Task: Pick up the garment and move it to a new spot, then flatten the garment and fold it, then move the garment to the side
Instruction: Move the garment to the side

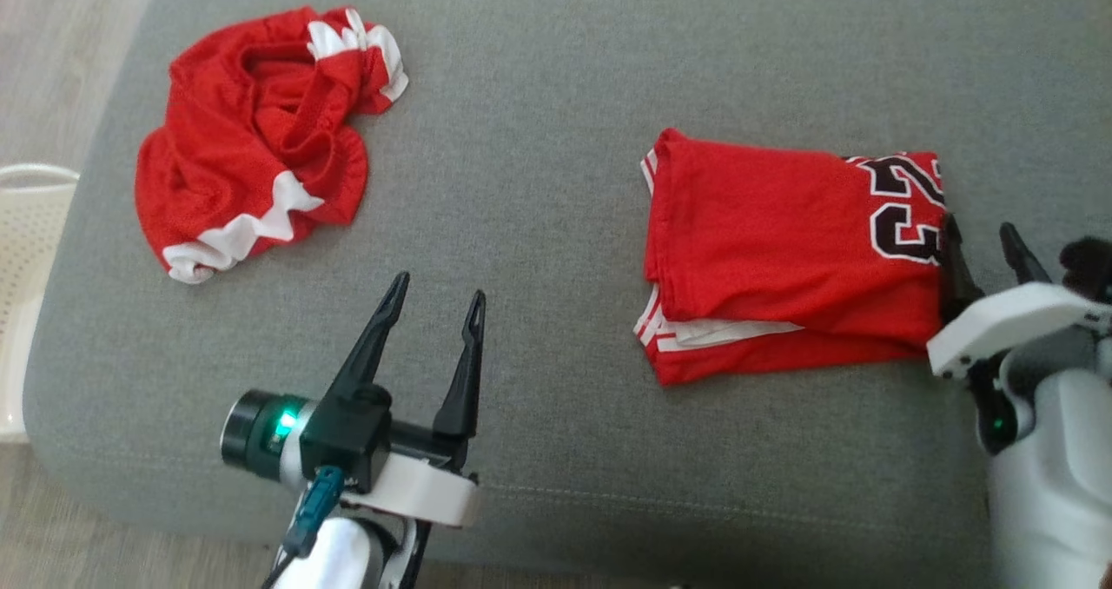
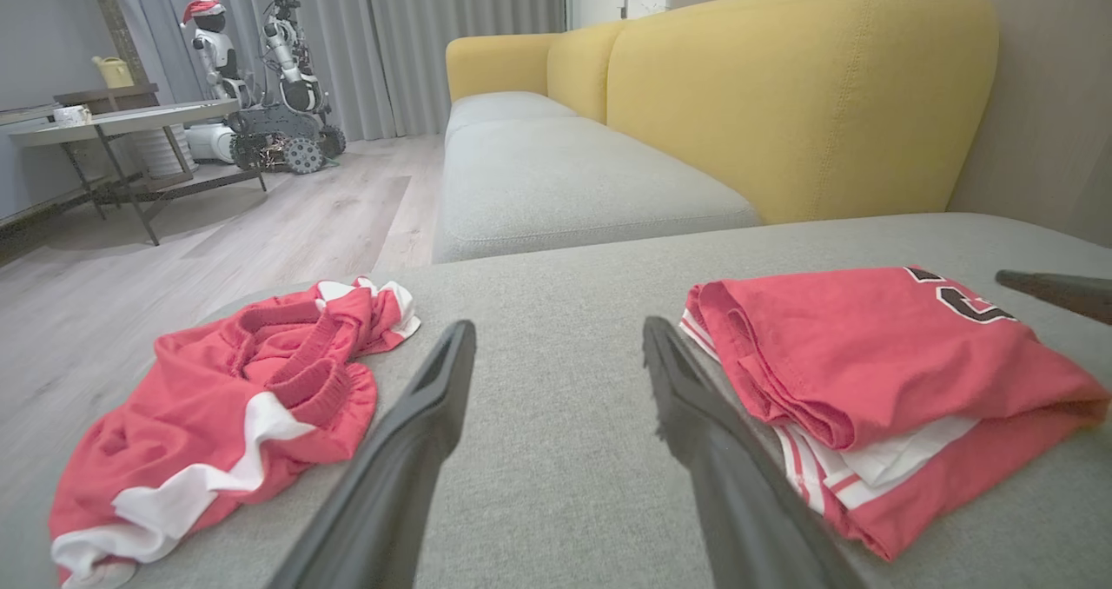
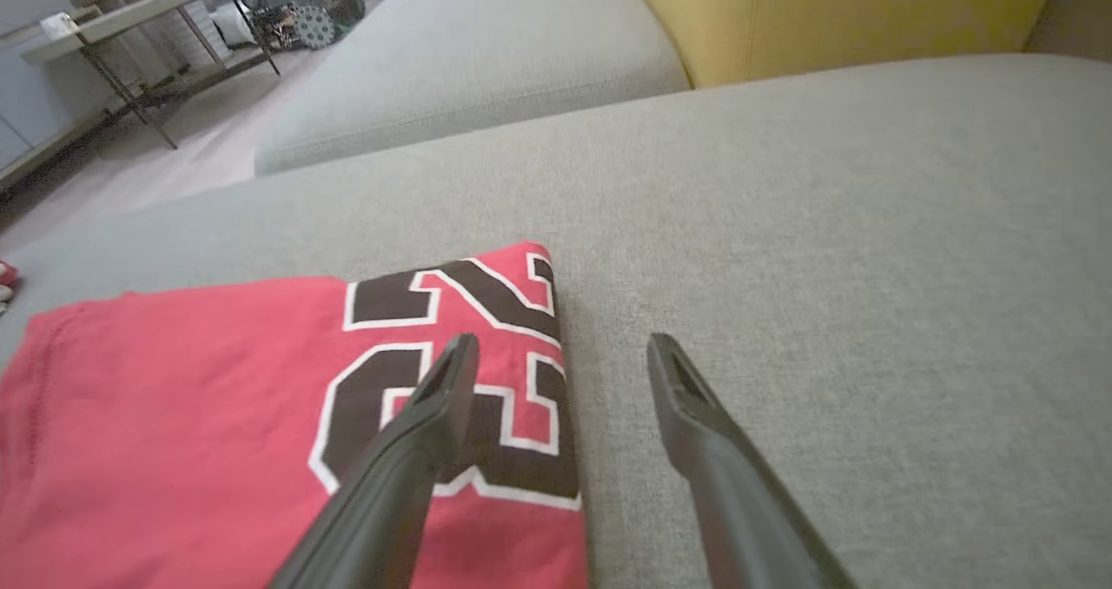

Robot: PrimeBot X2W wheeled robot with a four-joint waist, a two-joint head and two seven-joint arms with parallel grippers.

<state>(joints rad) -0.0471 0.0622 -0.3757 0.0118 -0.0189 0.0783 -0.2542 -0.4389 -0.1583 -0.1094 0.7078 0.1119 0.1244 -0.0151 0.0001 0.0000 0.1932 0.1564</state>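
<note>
The left gripper (image 1: 440, 287) is held over the front of the wide grey fabric sofa cushion (image 1: 539, 111), its two long dark fingers spread apart with nothing between them; only bare cushion is seen in the gap in the left wrist view. The right gripper (image 1: 979, 224) is likewise spread wide and empty, and is placed at the right edge of the folded red jersey (image 1: 782, 250). One finger (image 3: 408, 467) is seen over the jersey's black, white-edged number print and the other over bare cushion; whether the cloth is touched cannot be told. The jersey is laid as a neat rectangle on the right half of the cushion, with white-striped trim showing at its near left corner. A crumpled pair of red mesh shorts with white trim (image 1: 252, 137) is seen heaped at the cushion's far left, well apart from the jersey and both grippers. A white perforated plastic basket (image 1: 26, 224) is seen beside the cushion's left edge, on the pale wood floor (image 1: 52, 42).
</note>
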